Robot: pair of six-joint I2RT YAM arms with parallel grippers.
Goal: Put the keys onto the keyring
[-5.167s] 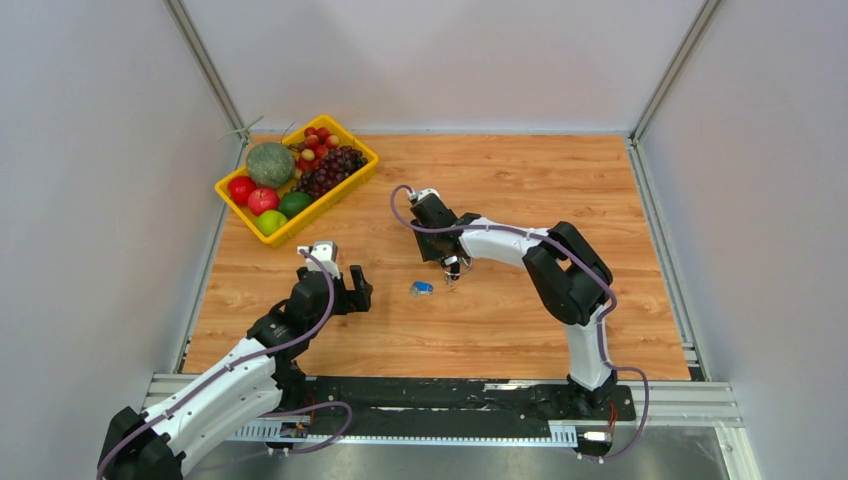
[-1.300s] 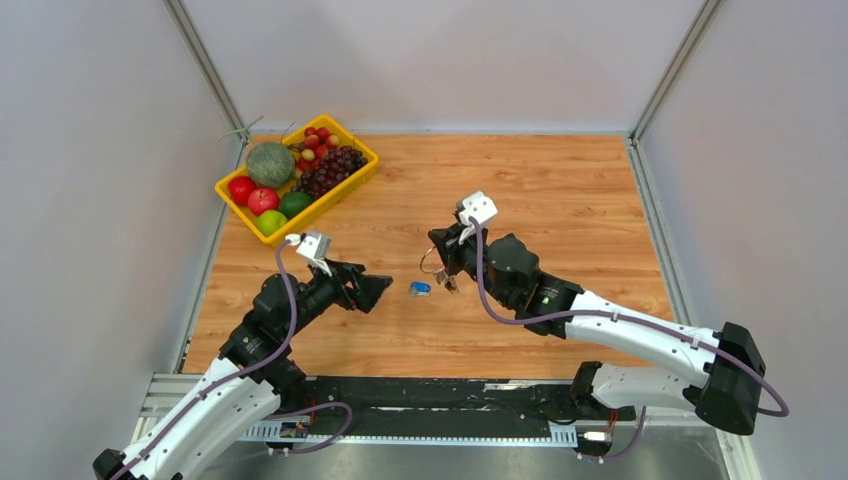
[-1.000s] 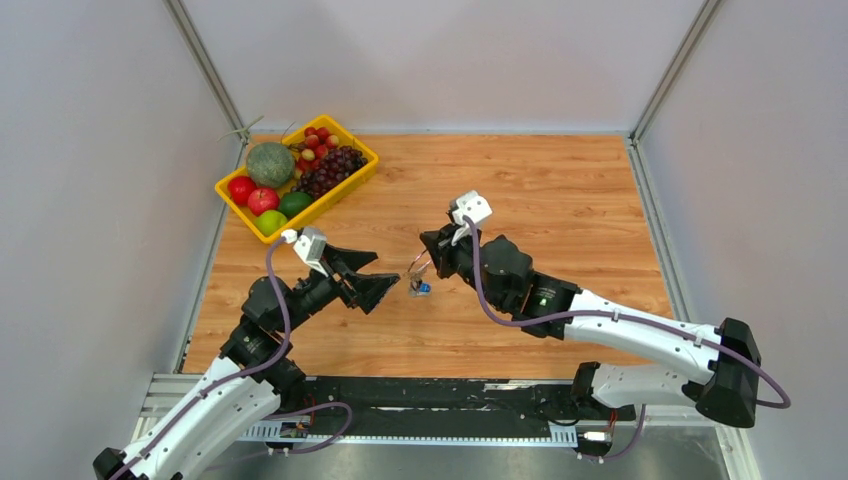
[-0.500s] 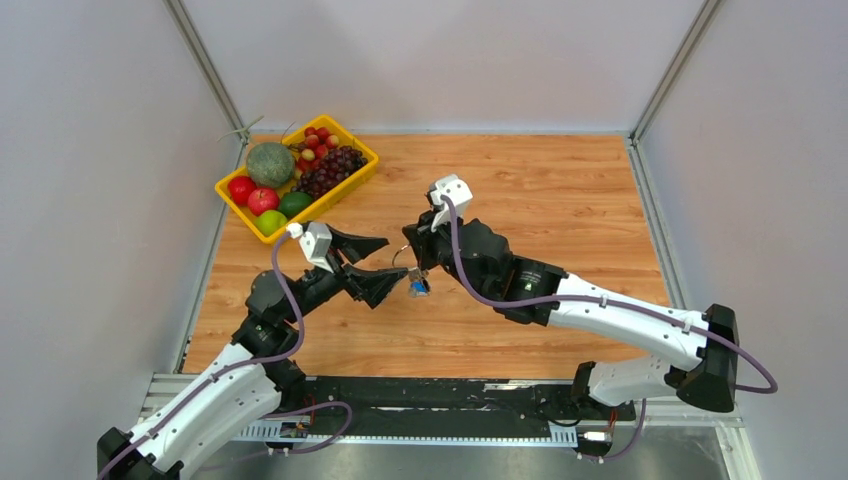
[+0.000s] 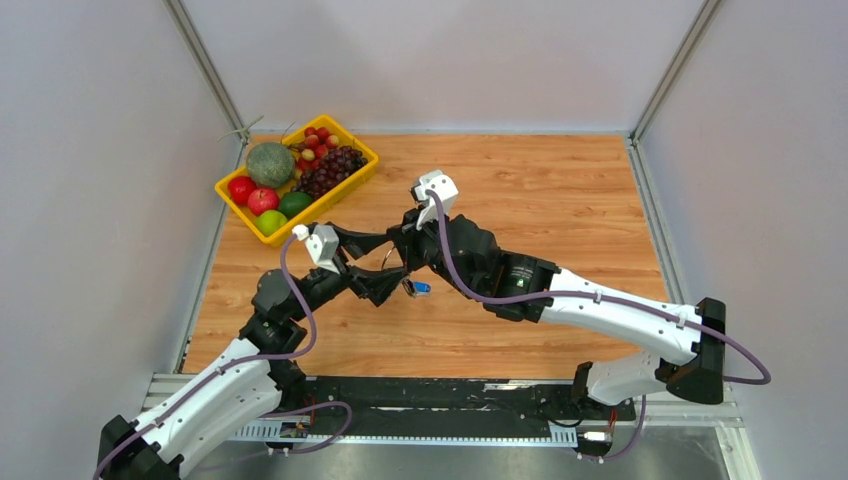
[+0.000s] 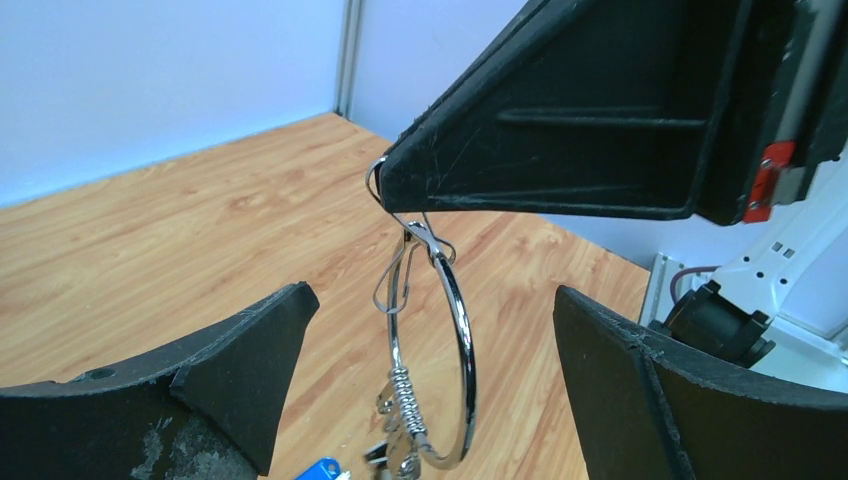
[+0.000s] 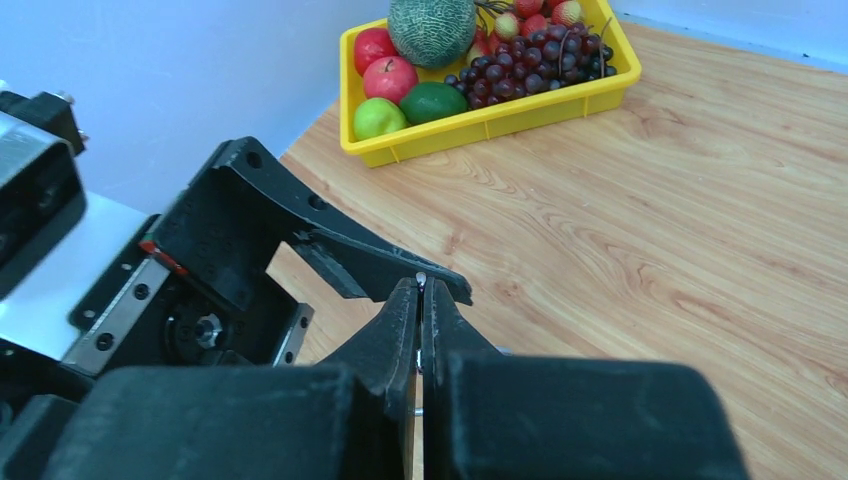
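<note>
Five items, listed left to right, each with its hazard.

1. Yellow plastic crate of fruit point(image 5: 322, 206): at the far-left corner of the wooden table point(image 5: 560, 180), well apart from the work. No hazard.
2. Left gripper point(image 5: 394, 257): jaws spread wide on either side of the hanging ring, touching nothing. Closing off-centre could knock the wire and set it swinging, or catch the small clip instead of the ring.
3. Thin round silver wire keyring point(image 6: 467, 345): hangs in the air between the left fingers, a wire clip and coil beside it. Held only at its top, it may twist or slip.
4. Right gripper point(image 7: 420, 285): shut on the keyring's top wire at the very fingertips. The purchase looks slight.
5. Small blue-headed key point(image 5: 421, 288): appears to lie on the table just below, unthreaded. A dropped ring could land on it.
</note>
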